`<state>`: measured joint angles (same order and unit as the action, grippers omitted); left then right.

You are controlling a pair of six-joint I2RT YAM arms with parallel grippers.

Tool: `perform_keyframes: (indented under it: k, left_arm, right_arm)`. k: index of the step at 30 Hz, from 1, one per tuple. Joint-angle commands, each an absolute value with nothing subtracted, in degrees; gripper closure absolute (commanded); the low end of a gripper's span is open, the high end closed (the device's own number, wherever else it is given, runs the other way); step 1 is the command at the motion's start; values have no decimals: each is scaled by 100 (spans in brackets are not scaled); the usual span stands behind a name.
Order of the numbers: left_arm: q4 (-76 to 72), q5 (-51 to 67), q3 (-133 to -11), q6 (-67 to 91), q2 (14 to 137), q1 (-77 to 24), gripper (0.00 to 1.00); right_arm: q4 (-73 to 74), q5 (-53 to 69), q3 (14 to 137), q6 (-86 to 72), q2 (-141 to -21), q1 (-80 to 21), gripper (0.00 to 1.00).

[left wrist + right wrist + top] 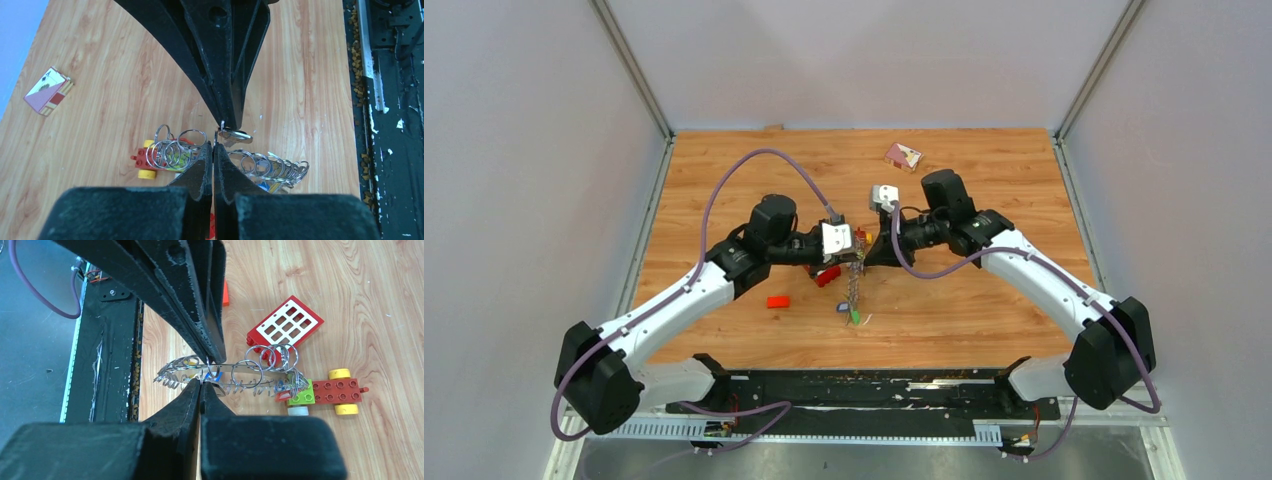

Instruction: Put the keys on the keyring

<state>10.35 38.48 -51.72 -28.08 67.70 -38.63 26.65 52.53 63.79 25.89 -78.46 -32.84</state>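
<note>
Left pincer and right pincer both clamp the keyring, seemingly above the table.

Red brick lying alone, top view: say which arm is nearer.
Left. The left arm runs close beside the red brick; the right arm reaches in from the opposite side, well away.

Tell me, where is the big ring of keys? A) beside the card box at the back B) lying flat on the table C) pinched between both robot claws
C: the left gripper and the right gripper are both shut on the keyring, holding it up over the table from opposite sides.
</note>
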Motion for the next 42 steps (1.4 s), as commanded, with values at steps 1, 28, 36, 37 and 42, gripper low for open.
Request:
perform_keyframes:
  k: [1, 28, 36, 37, 42]
  left_arm:
    - [581, 3526, -5169, -2458, 6482, -3953, 100]
    - [589, 3307, -5024, -2478, 6394, -4091, 100]
    - [517, 3351, -4966, -2447, 6342, -4096, 100]
    - [506, 3349, -4966, -2422, 6338, -4096, 100]
    - [442, 3362, -4987, -2251, 6381, -4096, 100]
  right_arm:
    - [2256, 5083, 6401, 2205, -7884, -3262, 100]
    - [2040, 4920, 6409, 1816, -8026, -3267, 100]
    - [2001, 4694, 6415, 1653, -8117, -3263, 100]
    - [1991, 4663, 6420, 1618, -8125, -3264, 100]
    - [1917, 4487, 6407, 1459, -8174, -3266, 100]
